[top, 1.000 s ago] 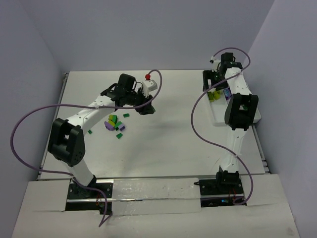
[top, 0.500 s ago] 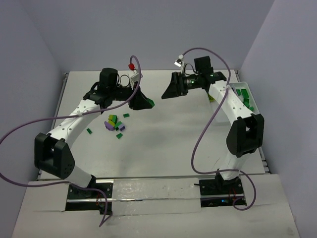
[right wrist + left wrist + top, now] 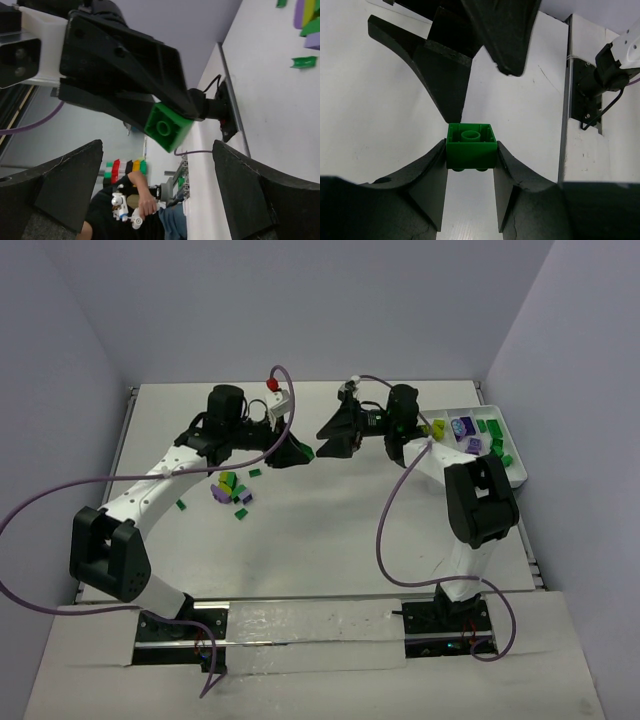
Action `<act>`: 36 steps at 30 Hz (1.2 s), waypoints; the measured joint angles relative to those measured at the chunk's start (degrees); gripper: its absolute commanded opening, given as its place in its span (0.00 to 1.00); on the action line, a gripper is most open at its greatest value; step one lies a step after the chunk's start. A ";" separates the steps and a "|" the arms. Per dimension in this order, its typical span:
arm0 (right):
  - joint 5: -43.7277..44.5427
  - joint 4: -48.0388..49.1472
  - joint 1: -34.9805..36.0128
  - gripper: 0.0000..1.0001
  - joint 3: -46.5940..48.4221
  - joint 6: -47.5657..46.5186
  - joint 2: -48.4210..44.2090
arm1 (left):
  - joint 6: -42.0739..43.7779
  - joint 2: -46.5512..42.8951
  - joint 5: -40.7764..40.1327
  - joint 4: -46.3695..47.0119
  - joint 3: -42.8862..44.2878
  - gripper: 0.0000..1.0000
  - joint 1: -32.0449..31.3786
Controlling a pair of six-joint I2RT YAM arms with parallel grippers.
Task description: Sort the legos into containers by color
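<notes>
My left gripper (image 3: pixel 300 452) is shut on a dark green lego (image 3: pixel 307 451), held above the table's middle; the left wrist view shows the lego (image 3: pixel 471 145) pinched between the fingertips. My right gripper (image 3: pixel 328 437) is open and empty. It faces the left gripper, its jaws spread either side of the held lego (image 3: pixel 167 126) without touching it. A pile of yellow-green, purple and green legos (image 3: pixel 231 490) lies on the table left of centre. The white tray (image 3: pixel 512 472) at the right holds purple (image 3: pixel 462 426), green (image 3: pixel 482 424) and yellow-green (image 3: pixel 437 428) legos.
Loose green legos lie at the pile's edges (image 3: pixel 181 504) (image 3: pixel 255 473). The pile also shows in the right wrist view (image 3: pixel 305 30). Purple cables loop from both arms. The table's rails run along its left and right edges.
</notes>
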 measured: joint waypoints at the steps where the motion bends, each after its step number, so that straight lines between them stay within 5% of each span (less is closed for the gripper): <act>1: -0.41 2.57 0.25 0.97 0.00 2.26 0.07 | 0.48 0.00 -0.31 0.00 0.00 0.00 -0.27; 9: -2.07 10.90 2.44 0.92 -0.02 9.55 0.53 | 3.11 -0.17 -1.50 -0.48 0.05 0.00 -1.70; 16: -2.50 10.06 3.33 0.78 -0.02 9.25 1.77 | 4.70 -0.17 -3.15 -0.63 0.19 0.00 -2.46; 27: -1.83 -5.88 3.52 0.22 0.62 -1.95 1.76 | 9.45 -0.06 -7.93 -3.05 1.42 0.01 -4.63; 29: -1.81 -9.61 3.55 0.14 1.25 -4.98 1.76 | 10.52 0.00 -9.18 -3.88 1.42 0.06 -5.08; 31: -1.79 -12.51 3.55 0.00 1.71 -7.42 1.76 | 11.19 0.00 -10.54 -4.49 1.44 0.21 -5.54; 34: -1.66 -15.65 3.52 0.00 1.88 -10.20 1.76 | 12.11 0.11 -12.40 -5.82 1.70 0.36 -6.18; 36: -1.49 -17.79 3.44 0.00 1.96 -12.17 1.76 | 12.76 0.36 -13.88 -7.29 2.28 0.63 -6.53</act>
